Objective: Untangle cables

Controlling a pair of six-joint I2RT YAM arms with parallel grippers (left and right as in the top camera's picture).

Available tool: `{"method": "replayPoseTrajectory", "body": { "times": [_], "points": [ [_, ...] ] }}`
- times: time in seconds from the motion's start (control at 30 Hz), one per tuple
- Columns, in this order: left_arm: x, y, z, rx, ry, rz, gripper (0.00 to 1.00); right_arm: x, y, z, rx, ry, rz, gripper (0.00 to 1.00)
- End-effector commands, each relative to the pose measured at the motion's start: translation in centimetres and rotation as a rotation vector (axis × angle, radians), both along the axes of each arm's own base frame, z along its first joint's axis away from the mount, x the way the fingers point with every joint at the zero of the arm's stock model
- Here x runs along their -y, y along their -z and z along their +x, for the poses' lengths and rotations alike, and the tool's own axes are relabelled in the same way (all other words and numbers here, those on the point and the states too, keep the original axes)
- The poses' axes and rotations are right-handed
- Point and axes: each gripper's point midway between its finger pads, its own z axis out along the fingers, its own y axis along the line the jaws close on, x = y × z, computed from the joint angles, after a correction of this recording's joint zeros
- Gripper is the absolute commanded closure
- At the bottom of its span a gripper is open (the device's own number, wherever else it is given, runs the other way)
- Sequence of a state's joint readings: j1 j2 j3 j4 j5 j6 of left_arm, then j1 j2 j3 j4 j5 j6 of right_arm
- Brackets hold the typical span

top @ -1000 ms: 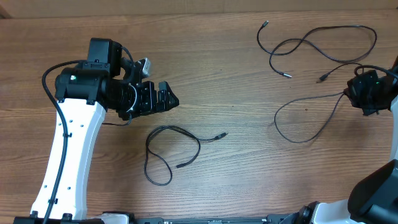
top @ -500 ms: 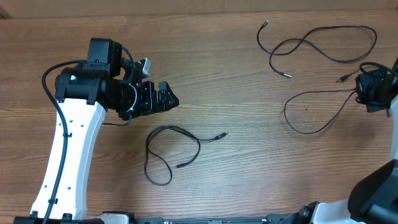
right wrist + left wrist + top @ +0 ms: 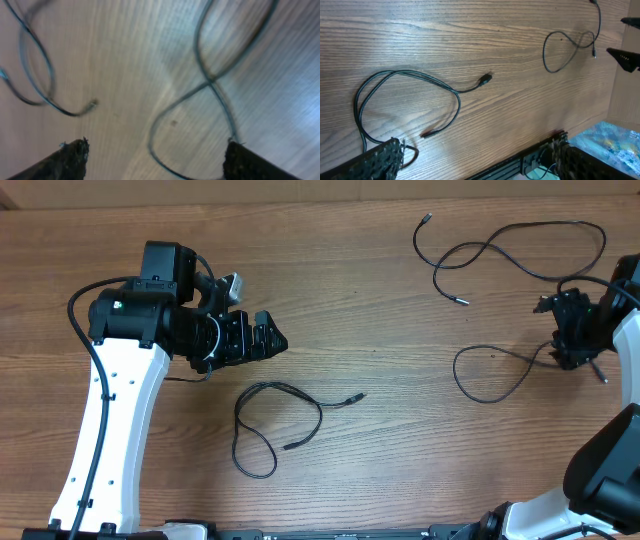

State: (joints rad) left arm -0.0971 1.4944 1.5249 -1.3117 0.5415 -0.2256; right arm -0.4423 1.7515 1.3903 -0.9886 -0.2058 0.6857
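Observation:
Three thin black cables lie apart on the wooden table. One cable (image 3: 275, 386) (image 3: 455, 92) loops at front centre, just right of and below my left gripper (image 3: 268, 340) (image 3: 480, 165), which hovers open and empty. A long cable (image 3: 560, 223) curls at the far right. A third cable (image 3: 457, 377) (image 3: 544, 52) forms a loop by my right gripper (image 3: 553, 332) (image 3: 160, 160). That gripper is open over it. In the right wrist view the cable (image 3: 212, 82) crosses itself between the fingers and runs down to the right finger (image 3: 250, 162).
The table's front edge with a black metal rail (image 3: 540, 155) is well in front of the left gripper. The left arm's white link (image 3: 105, 420) lies over the front left. The table's right edge (image 3: 612, 75) is near the right arm.
My right gripper pulled the third cable's end to the right, then opened and let it go. The cable's loop shifted right. The left arm and front cable have not moved.

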Motion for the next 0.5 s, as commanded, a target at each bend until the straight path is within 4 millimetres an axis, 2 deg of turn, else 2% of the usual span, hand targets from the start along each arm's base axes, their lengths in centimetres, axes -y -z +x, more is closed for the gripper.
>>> {"method": "replayPoseTrajectory", "body": {
  "times": [0.0,0.1,0.17,0.33,0.47],
  "points": [
    [0.1,0.1,0.0,0.000,0.010,0.004,0.03,2.0,-0.6,-1.1,-0.035,-0.041,-0.095,0.11],
    [0.1,0.2,-0.1,-0.005,0.010,0.005,0.03,3.3,0.0,-3.5,-0.151,-0.040,-0.177,0.07],
    [0.1,0.1,-0.1,-0.003,0.010,0.004,0.02,3.2,0.3,-4.8,-0.215,-0.041,-0.187,0.06],
    [0.1,0.1,0.2,0.009,0.009,0.003,0.01,0.9,1.5,-7.4,-0.326,-0.085,-0.126,0.00],
    [0.1,0.1,0.2,0.008,0.010,0.003,0.01,-1.4,3.8,-8.9,-0.394,-0.143,-0.100,0.00]
  ]
}}
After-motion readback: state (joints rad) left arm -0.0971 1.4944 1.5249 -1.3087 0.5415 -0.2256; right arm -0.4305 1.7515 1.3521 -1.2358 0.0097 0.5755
